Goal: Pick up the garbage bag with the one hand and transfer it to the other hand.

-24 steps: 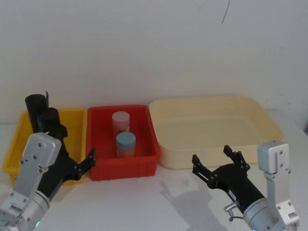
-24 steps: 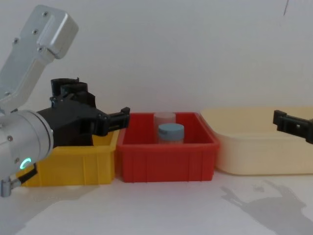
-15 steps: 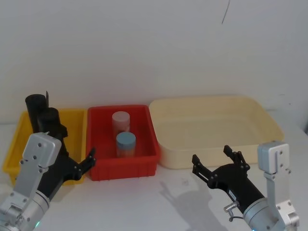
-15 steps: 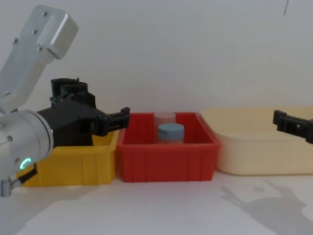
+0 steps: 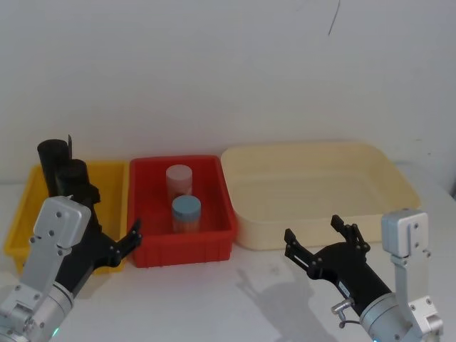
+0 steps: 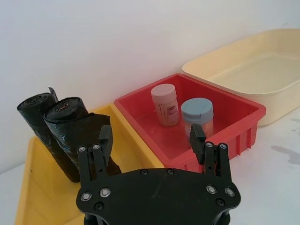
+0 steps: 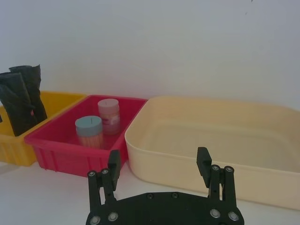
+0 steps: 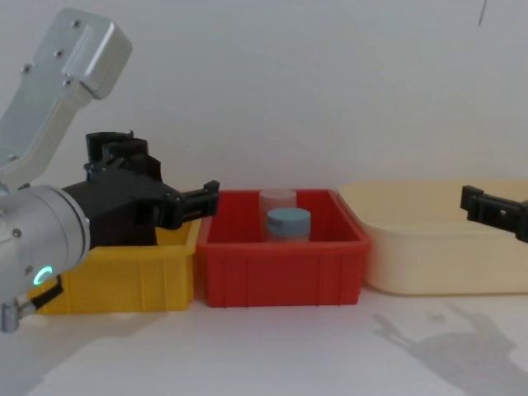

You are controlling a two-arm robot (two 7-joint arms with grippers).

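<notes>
1. Broadly, a white table (image 5: 214,299) carries three bins in a row along its back edge, against a white wall.
2. Largest of them is the cream tub (image 5: 320,189), at the right end of the row.
3. Next, the red bin (image 5: 182,249) sits in the middle, just beside the tub.
4. To its left the yellow bin (image 5: 21,214) stands at the left end, its side close against the red bin.
5. Low at the table's front left, the left gripper (image 6: 150,136) hangs over the yellow bin's front right corner. It points toward the seam between the yellow and red bins, and a green light shows on its silver arm. Its jaws stand wide apart with nothing between them.
6. At the table's front right, the right gripper (image 5: 312,229) hovers just before the tub's front wall, jaws likewise spread and holding nothing.
7. Inside the yellow bin, the garbage bag (image 6: 70,122) stands on end near the back edge, leaning slightly. It sits just beyond one finger of the left gripper, and I cannot tell whether they touch.
8. Beside it, nearer the bin's back left corner, stands a slimmer black roll (image 6: 37,122) with a ragged top.
9. Finally, in the red bin, a blue-lidded jar (image 5: 186,214) stands upright in front of a pink-lidded jar (image 5: 179,178), both near the middle.
</notes>
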